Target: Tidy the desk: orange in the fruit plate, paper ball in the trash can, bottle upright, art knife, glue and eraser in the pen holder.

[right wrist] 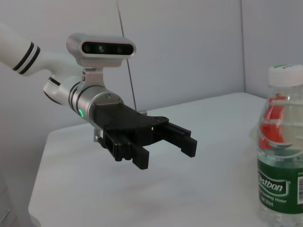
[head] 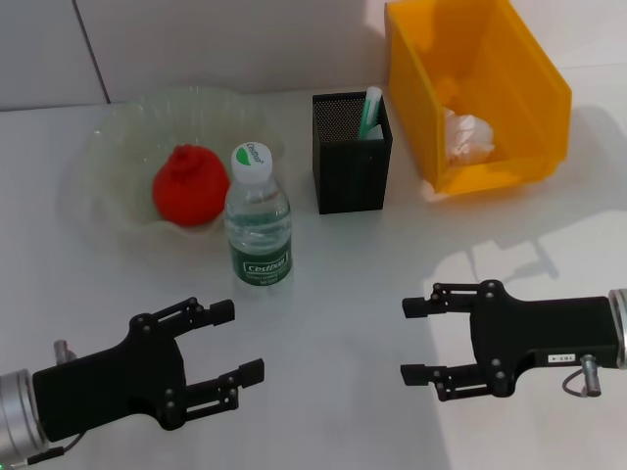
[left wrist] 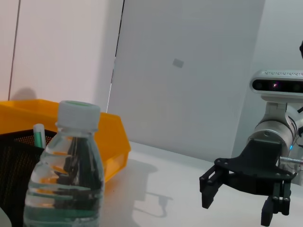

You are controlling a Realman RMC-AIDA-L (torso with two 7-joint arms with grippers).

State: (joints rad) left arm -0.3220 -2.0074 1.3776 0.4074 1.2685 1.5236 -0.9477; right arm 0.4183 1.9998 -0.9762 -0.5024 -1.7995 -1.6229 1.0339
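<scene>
1. The left gripper (head: 227,376) at seven o'clock and the right gripper (head: 423,340) at five o'clock both hang with jaws wide apart, holding nothing.
2. The bottle (head: 259,217) stands upright at centre, just beside the fruit plate (head: 113,137), which holds the orange (head: 188,185).
3. The paper ball (head: 468,138) lies in the trash can (head: 509,88) at one o'clock; a green-capped stick shows in the pen holder (head: 351,166).
4. The bottle looks slick, thin-walled and heavy with water: grasp it mid-body at the label.

Black two-fingered tools (head: 227,385) on silver wrists
</scene>
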